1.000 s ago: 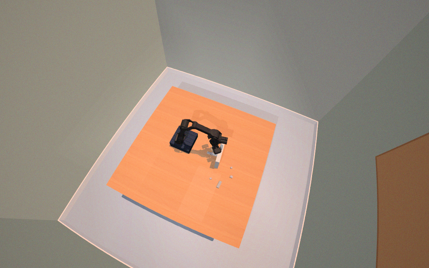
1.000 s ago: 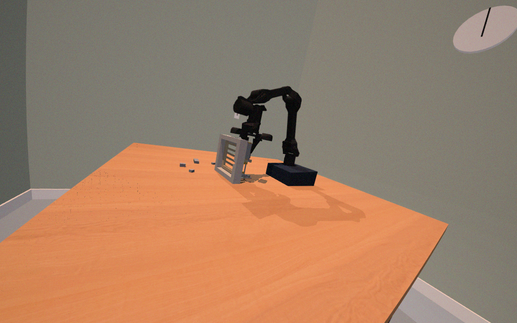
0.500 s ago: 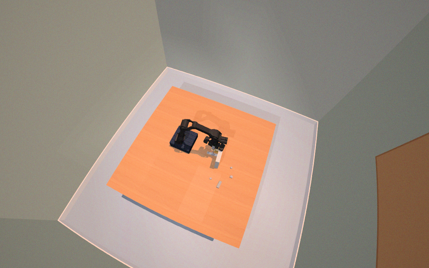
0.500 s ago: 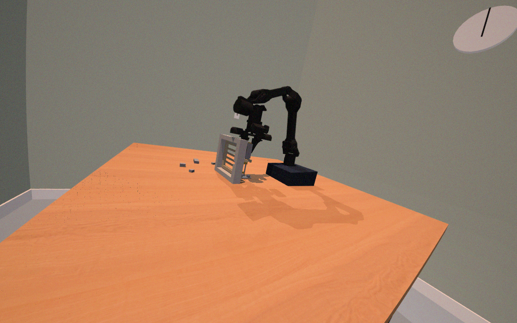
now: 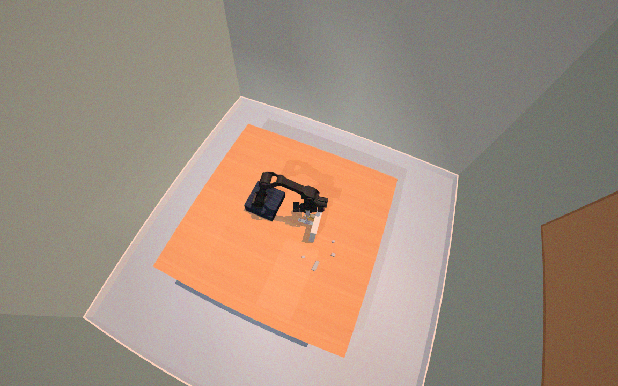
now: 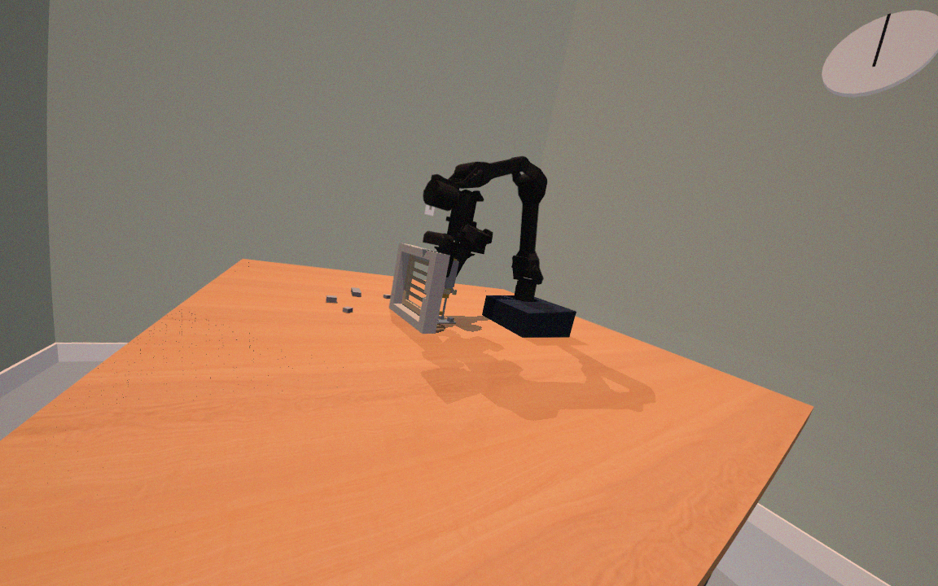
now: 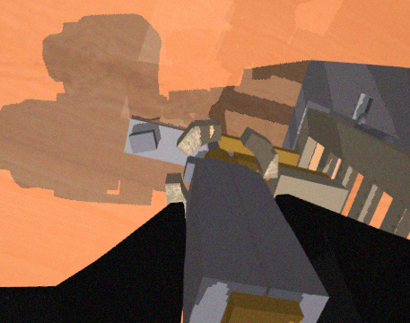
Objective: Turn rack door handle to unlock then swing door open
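The rack's pale frame (image 5: 315, 225) (image 6: 434, 299) stands upright on the table. Its slatted door (image 7: 362, 145) sits within or close to the frame; a small gap cannot be ruled out. The upright handle (image 6: 452, 278) (image 7: 240, 224), grey with gold parts, stands out from the door on the robot's side. My gripper (image 6: 452, 269) (image 7: 230, 212) points down and is shut on the handle, one black finger on each side. In the wrist view the handle is turned along with the fingers, at a slant to the door; its exact angle is unclear. The arm partly hides it in the top and exterior views.
The dark base block (image 5: 275, 206) (image 6: 531, 317) stands behind the arm. A light grey bar (image 7: 164, 145) with a small block on it lies low beside the handle. Beyond the frame lie a flat grey piece (image 5: 315, 266) and several small blocks, one (image 5: 332, 254) (image 6: 330, 299) among them.
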Motion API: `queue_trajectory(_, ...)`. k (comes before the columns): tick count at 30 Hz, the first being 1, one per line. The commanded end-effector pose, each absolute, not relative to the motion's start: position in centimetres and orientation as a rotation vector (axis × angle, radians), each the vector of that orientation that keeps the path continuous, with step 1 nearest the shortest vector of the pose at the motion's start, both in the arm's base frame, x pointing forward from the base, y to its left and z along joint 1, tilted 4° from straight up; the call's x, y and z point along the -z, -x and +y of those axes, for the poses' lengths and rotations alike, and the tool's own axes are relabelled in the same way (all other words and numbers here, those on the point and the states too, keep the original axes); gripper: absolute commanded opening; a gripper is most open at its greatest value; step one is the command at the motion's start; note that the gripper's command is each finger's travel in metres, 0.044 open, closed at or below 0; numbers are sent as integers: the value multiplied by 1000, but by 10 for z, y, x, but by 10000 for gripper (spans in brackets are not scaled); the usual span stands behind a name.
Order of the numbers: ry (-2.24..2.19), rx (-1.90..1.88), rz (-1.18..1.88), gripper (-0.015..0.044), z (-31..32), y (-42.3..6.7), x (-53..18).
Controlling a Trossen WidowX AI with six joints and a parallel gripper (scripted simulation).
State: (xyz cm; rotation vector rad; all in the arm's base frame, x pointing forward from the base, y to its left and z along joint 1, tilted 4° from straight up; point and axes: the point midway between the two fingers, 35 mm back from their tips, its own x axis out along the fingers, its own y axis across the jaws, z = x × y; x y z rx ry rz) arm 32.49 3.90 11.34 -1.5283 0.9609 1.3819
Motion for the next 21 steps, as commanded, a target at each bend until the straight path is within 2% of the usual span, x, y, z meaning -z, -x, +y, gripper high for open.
queue_trajectory(1, 1559, -1404, 945, 23, 38, -325, -113)
queue_trajectory(3, 1559, -1404, 945, 23, 38, -325, -113)
queue_trajectory(13, 1559, -1404, 945, 285, 38, -325, -113)
queue_trajectory(21, 1355, -1218, 1086, 295, 38, -325, -113)
